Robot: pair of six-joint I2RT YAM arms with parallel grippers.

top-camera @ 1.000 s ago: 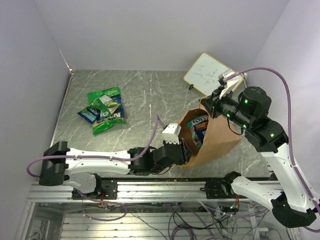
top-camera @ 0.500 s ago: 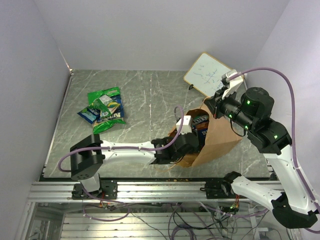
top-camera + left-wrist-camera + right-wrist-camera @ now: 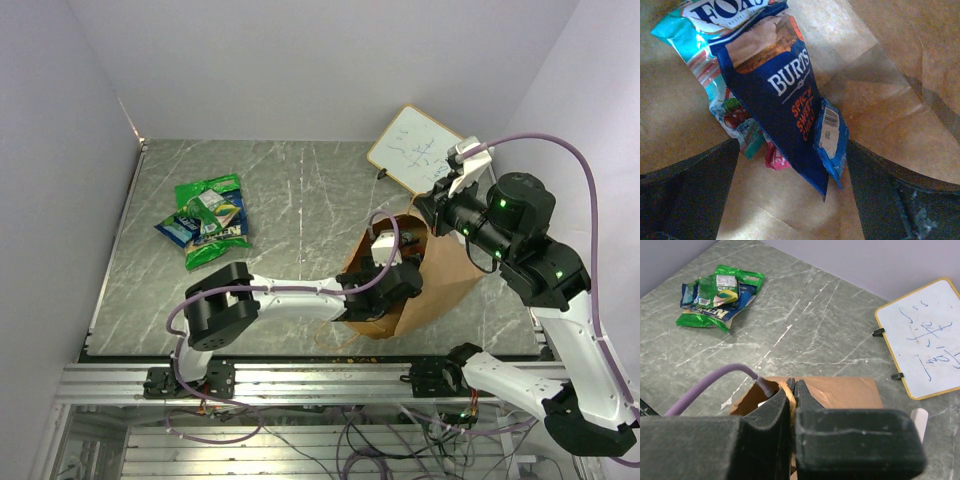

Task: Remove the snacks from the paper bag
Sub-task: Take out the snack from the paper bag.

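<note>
The brown paper bag [image 3: 445,285] stands at the table's right with its mouth facing left. My right gripper [image 3: 427,207] is shut on its twisted paper handle [image 3: 787,392] at the top rim, holding the bag [image 3: 840,390] up. My left gripper [image 3: 398,268] is inside the bag's mouth and open. In the left wrist view its fingers [image 3: 695,195] stand wide on either side of the snacks. Those are a dark blue packet [image 3: 775,105], a teal and white packet [image 3: 702,47], a small blue packet [image 3: 832,132] and a pink one [image 3: 774,159]. The jaws touch none of them.
A pile of green and blue snack packets [image 3: 208,220] lies on the table's left, also in the right wrist view [image 3: 715,295]. A white writing board [image 3: 420,148] leans at the back right behind the bag. The left arm's purple cable [image 3: 715,377] runs into the bag's mouth.
My left arm has reached rightward from outside the bag's mouth into the bag, and its jaws have opened wide. The right gripper has kept its hold on the handle.
</note>
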